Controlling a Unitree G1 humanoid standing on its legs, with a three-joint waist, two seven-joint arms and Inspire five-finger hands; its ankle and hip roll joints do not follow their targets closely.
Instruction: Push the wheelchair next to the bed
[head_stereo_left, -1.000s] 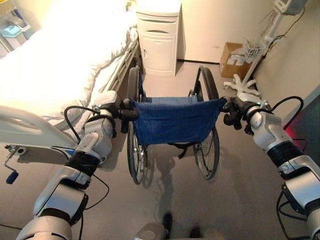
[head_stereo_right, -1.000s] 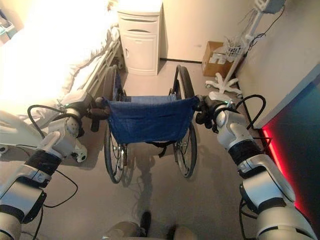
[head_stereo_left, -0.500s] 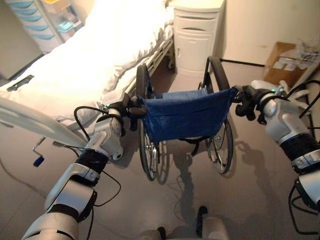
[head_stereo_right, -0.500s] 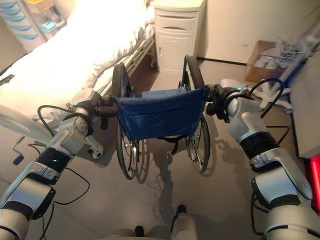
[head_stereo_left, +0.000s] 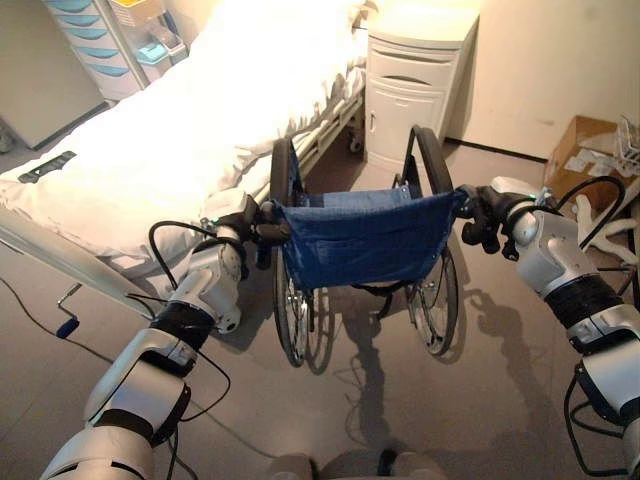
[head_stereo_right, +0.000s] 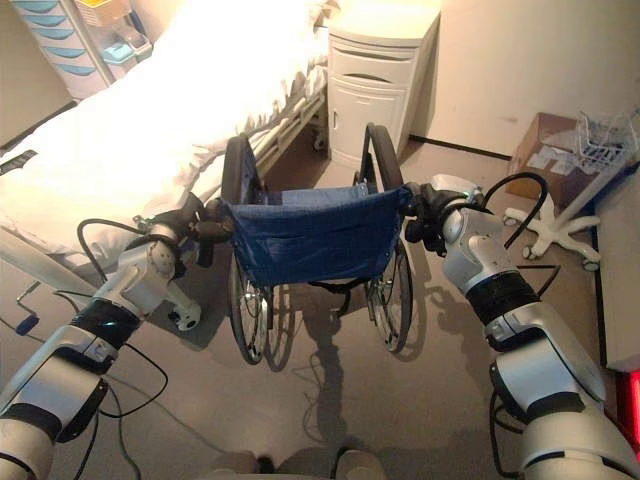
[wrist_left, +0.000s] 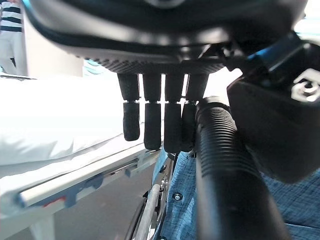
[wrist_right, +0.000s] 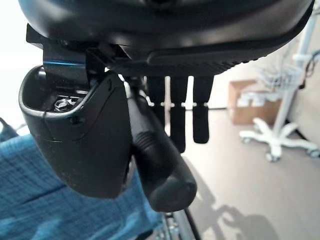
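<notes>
Gripping the wheelchair (head_stereo_left: 365, 240) by its push handles, left hand (head_stereo_left: 243, 222) and right hand (head_stereo_left: 480, 213) curl shut; the bed (head_stereo_left: 170, 150) lies ahead-left, nearer the left hand.

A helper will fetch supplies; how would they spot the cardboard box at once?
Start at the white hospital bed and the white bedside cabinet at its head. Go right along the pale wall to the floor: the brown cardboard box sits there, the only brown, square-edged thing, beside a white wheeled stand.

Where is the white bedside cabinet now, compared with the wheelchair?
In the left eye view the white bedside cabinet stands against the far wall, straight beyond the wheelchair, with the bed on its left.
</notes>
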